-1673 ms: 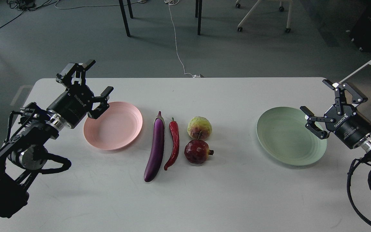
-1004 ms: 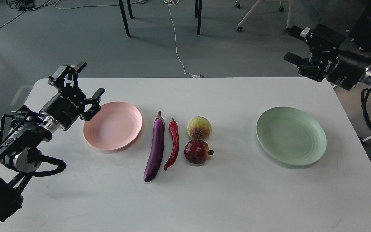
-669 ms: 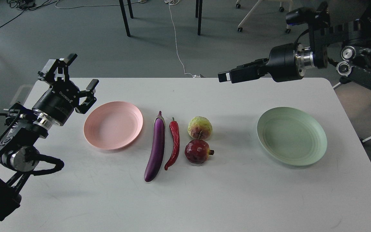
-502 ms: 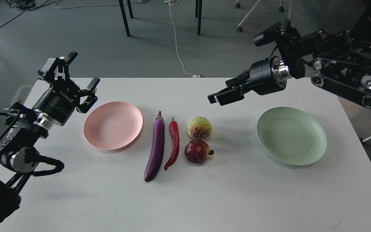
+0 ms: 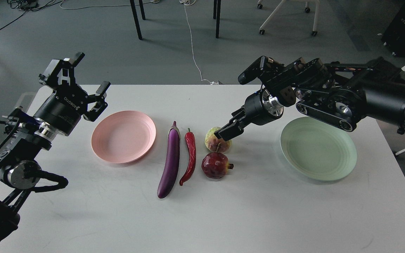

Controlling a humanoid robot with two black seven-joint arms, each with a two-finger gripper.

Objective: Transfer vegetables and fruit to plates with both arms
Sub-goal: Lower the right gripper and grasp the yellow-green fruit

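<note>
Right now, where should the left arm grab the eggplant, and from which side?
Grip the eggplant across its straight middle, coming down from above. It lies flat and lengthwise, with bare table on its left toward the pink plate; the chili crowds its right, so place fingers carefully.

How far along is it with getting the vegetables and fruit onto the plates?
Nothing is plated yet: the pink plate and green plate are both bare. In hand: the right gripper is at the yellow-green fruit, grip unclear; the left gripper is open beside the pink plate. Left: eggplant, chili, pomegranate and that fruit, all on the table.
</note>
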